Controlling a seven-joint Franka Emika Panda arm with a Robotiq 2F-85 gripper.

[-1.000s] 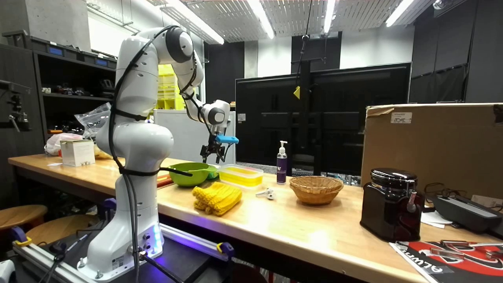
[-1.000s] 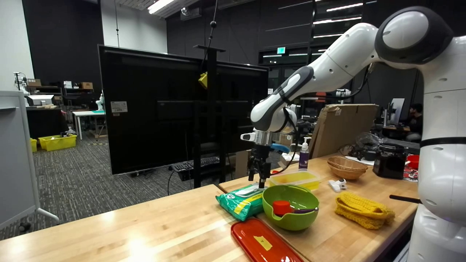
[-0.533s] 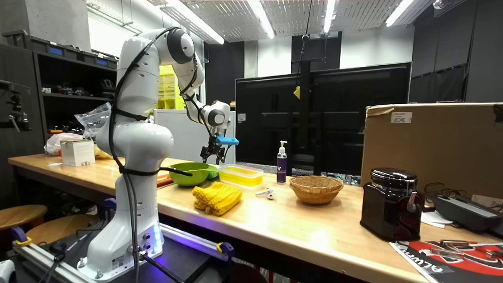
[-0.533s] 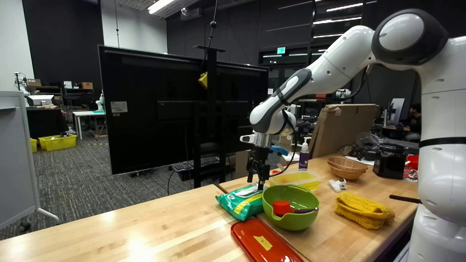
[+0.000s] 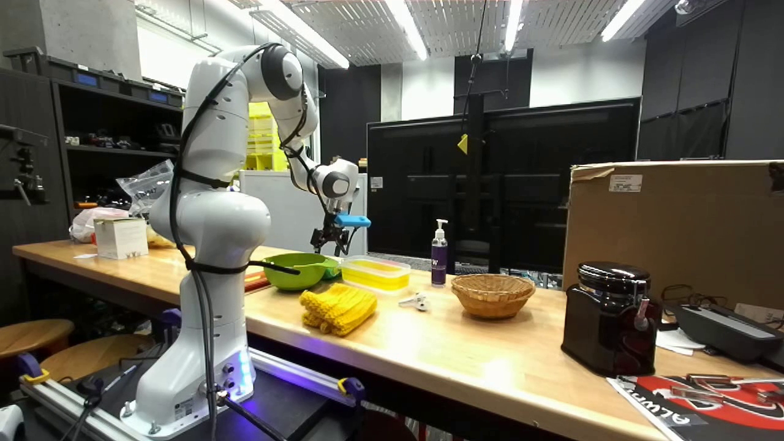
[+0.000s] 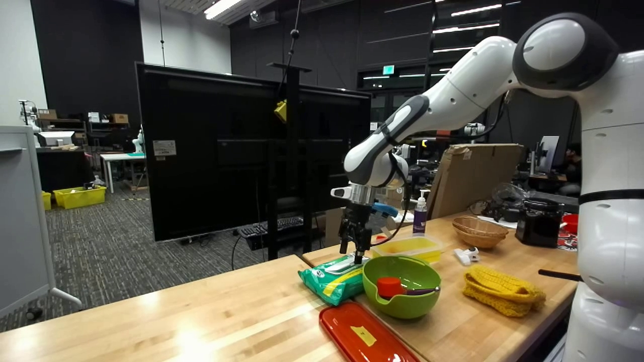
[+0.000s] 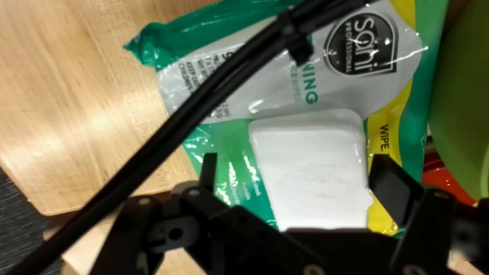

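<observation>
My gripper (image 7: 297, 166) stands open over a green wipes packet (image 7: 267, 101) in the wrist view, with nothing held. The packet's white flip lid (image 7: 313, 168) appears between the two spread fingers. In an exterior view the gripper (image 6: 351, 255) points down at the packet (image 6: 327, 284), its fingertips close to the top. Whether they touch it I cannot tell. A green bowl (image 6: 402, 306) stands right beside the packet, with a red-topped item (image 6: 389, 286) inside. In an exterior view the gripper (image 5: 328, 250) is seen behind the bowl (image 5: 294, 278), which hides most of the packet.
A red lid (image 6: 362, 332) lies in front of the packet. Near the bowl are a yellow plastic container (image 5: 375, 278), a folded yellow cloth (image 5: 340, 309) and a pump bottle (image 5: 439, 260). Farther off stand a wicker basket (image 5: 493, 303) and a black canister (image 5: 612, 331).
The gripper has sunk a little toward the packet and drifted slightly left in both exterior views. Its jaws have stayed wide, and the objects on the table have not moved.
</observation>
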